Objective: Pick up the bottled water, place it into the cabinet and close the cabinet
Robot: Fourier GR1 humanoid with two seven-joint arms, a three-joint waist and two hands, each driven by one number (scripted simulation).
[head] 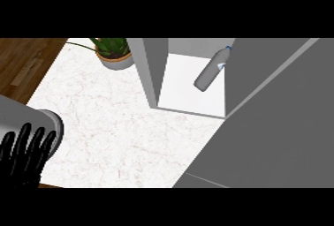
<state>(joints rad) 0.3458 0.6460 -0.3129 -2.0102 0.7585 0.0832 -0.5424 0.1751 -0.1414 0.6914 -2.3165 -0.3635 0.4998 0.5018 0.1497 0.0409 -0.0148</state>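
One bottle, one cabinet, one plant, one hand in view. The clear plastic water bottle with a blue cap lies tilted inside the grey cabinet with a white floor, cap end up toward the top right, base down toward the lower left. Bottle body looks grey and translucent, long and slim, narrowing at the neck; a small blue mark shows near the neck, and the cap is partly cut off by the door edge. It rests on the cabinet's white floor, toward the right side of the opening, touching or just beside the door.

The large flat grey cabinet door fills the right half of the view, a thin pale line running diagonally across it. It overlaps the right part of the cabinet opening; opening not fully covered, white floor and bottle both visible.

One green leafy plant in a round grey pot stands on the white marbled countertop, just left of the cabinet wall. A strip of brown wood floor shows at the upper left.

Left hand, black, at the lower left edge on a grey forearm: fingers straight and spread, pointing up, holding nothing, well apart from the bottle. Right hand not visible.
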